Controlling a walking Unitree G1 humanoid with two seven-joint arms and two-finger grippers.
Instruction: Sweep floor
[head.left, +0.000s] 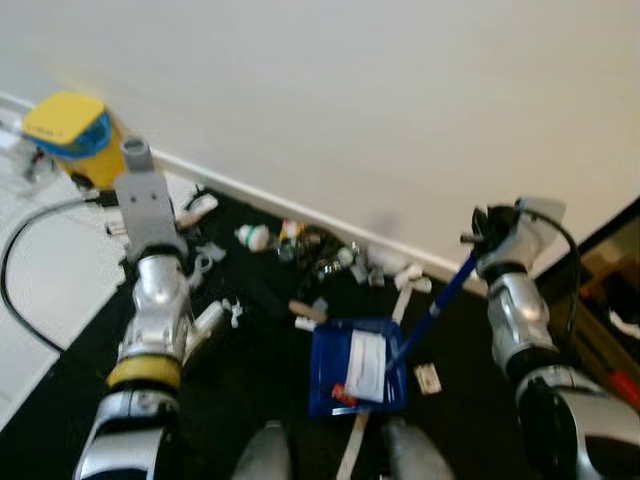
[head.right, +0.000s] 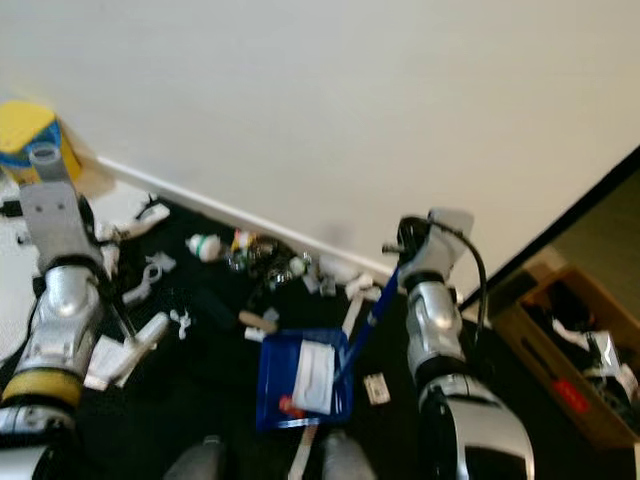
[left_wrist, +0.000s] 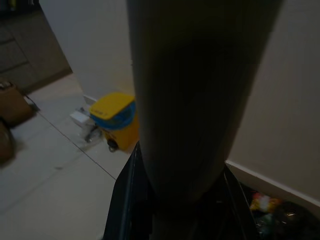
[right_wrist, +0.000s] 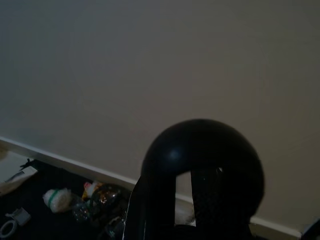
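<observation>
My left wrist view was mostly blocked by a thick grey handle (left_wrist: 190, 100) held close to the lens, so how those jaws stood I could not tell. In my right wrist view a black rounded knob (right_wrist: 202, 165) covered the jaws likewise. The litter along the skirting board (head.left: 320, 250) was too blurred and small to sort piece by piece. The cardboard box (head.right: 575, 370) ran off the picture's edge, its contents unclear. My feet (head.left: 265, 455) were cut off below.

A plain white wall (head.left: 330, 90) meets a white baseboard (head.left: 300, 208); below lie a dark mat (head.left: 250, 400) and pale floor tiles (head.left: 40, 290).
</observation>
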